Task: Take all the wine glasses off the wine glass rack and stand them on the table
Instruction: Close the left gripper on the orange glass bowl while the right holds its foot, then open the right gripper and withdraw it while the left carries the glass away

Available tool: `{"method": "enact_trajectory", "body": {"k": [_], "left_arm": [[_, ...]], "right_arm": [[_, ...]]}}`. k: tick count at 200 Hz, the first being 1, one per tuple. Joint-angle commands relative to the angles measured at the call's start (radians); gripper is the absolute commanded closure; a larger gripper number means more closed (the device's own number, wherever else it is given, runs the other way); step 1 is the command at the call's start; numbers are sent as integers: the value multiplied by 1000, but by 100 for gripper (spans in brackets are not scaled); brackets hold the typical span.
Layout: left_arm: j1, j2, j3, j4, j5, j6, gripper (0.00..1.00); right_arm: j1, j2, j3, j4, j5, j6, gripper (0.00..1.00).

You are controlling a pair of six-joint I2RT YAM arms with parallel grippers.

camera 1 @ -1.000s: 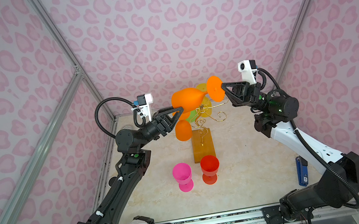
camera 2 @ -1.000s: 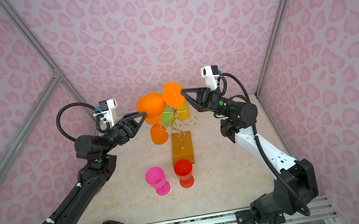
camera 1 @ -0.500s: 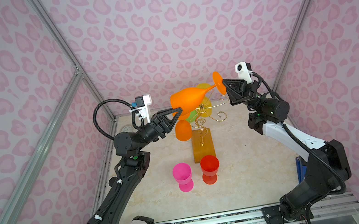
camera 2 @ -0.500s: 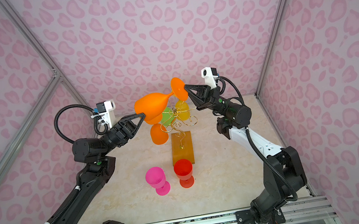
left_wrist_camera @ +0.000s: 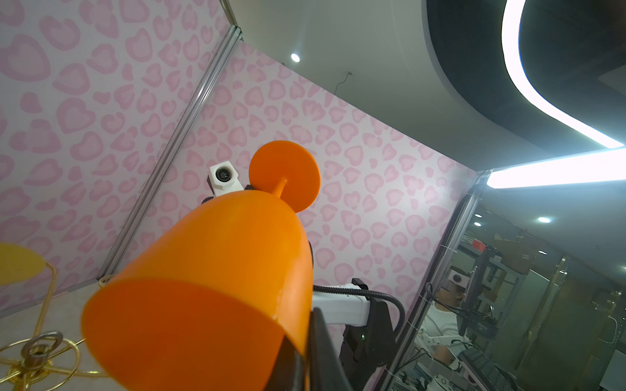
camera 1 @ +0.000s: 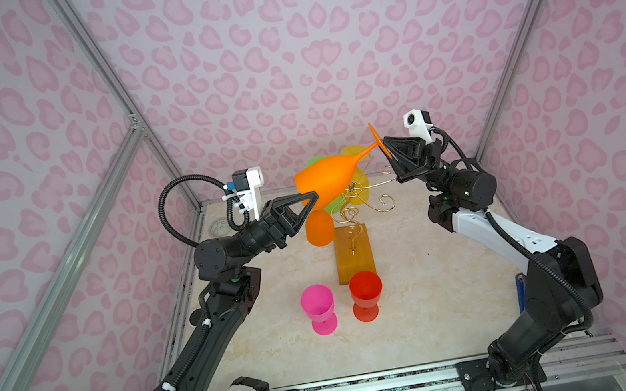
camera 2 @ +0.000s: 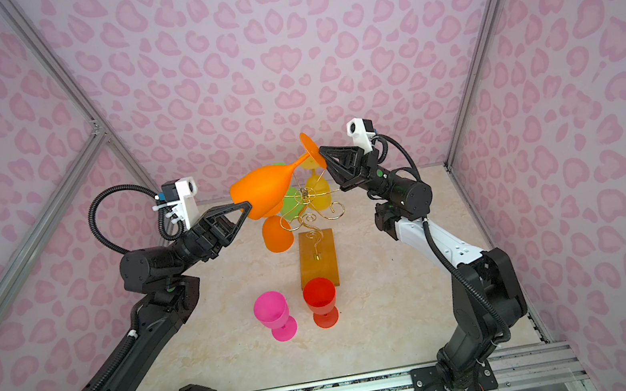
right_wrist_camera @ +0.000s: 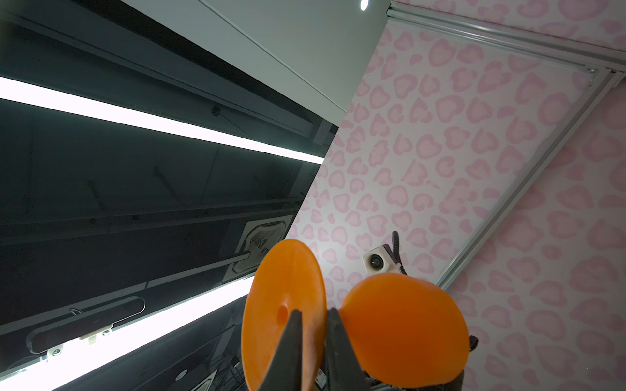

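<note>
Left end effector [camera 1: 314, 195] is now pressed together on the rim of the orange plastic wine glass [camera 1: 326, 180]. A second ago its jaws stood apart around that rim. Left wrist view: one finger [left_wrist_camera: 320, 342] lies against the bowl's lip. Right end effector [camera 1: 390, 153] sits at the glass's other end. Right wrist view: its fingers [right_wrist_camera: 294, 333] flank the edge of the round foot with a narrow gap, and I cannot tell whether they press it or have slackened. Glass hangs nearly level between the two end effectors and appears clear of the gold wire wine glass rack [camera 1: 354, 255], which stands on the counter [camera 1: 444, 294] below them. Against the earlier frame, the foot has swung from facing the camera to edge-on, and the right arm's elbow has drawn in. Judgement: a hand-over. The glass is off the rack, the left side has taken hold, and the right side's release looks due. Risk: a thin rim pinch may let so long a glass droop.
</note>
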Motion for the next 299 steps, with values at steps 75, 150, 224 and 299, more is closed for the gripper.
{"method": "enact_trajectory", "body": {"k": [75, 150, 224, 299], "left_arm": [[3, -94, 10, -48, 19, 27, 98], [3, -277, 198, -768, -171, 450, 98], [5, -281, 479, -1609, -832, 645, 98], [14, -202, 389, -1857, -946, 647, 98]], "right_arm": [[-59, 25, 37, 27, -2, -31, 52], [-129, -179, -48, -489, -98, -538, 48], [-157, -375, 114, -1730, 182, -1477, 46], [-239, -421, 19, -1826, 262, -1524, 45]]}}
